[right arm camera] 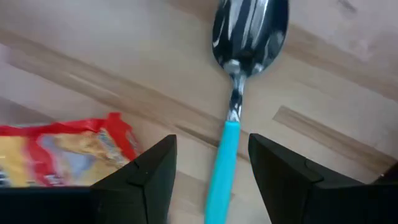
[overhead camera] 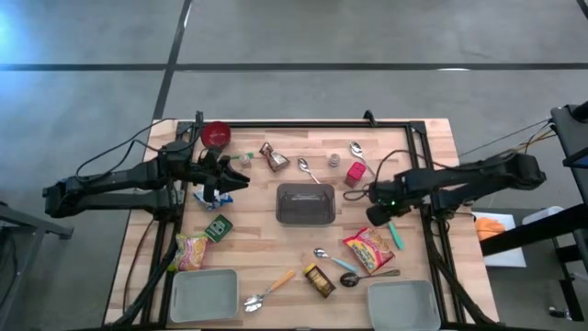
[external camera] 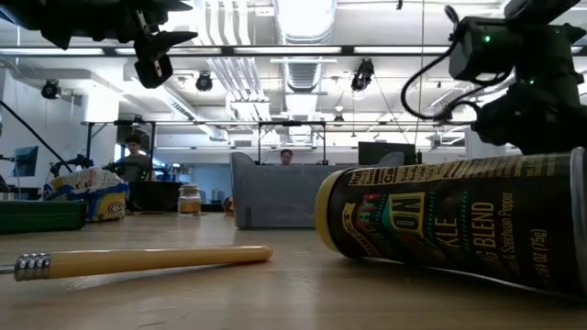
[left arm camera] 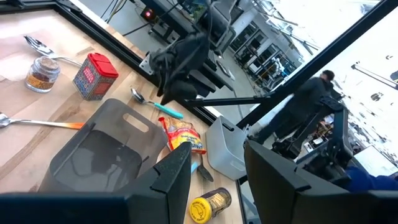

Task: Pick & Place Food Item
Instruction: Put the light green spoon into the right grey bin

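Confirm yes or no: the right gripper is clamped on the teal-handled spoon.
No. In the right wrist view the right gripper stands open, the teal-handled spoon lying on the table between its fingers, untouched.

two dark jointed arms, black cables along links, green light on right arm (overhead camera: 390,199).

Grey concrete floor (overhead camera: 367,37); ceiling strip lights (external camera: 307,18).

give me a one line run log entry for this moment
right gripper: jaws open over teal-handled metal spoon lying on table | left gripper: jaws open, empty, above table | red-yellow snack packet: beside spoon
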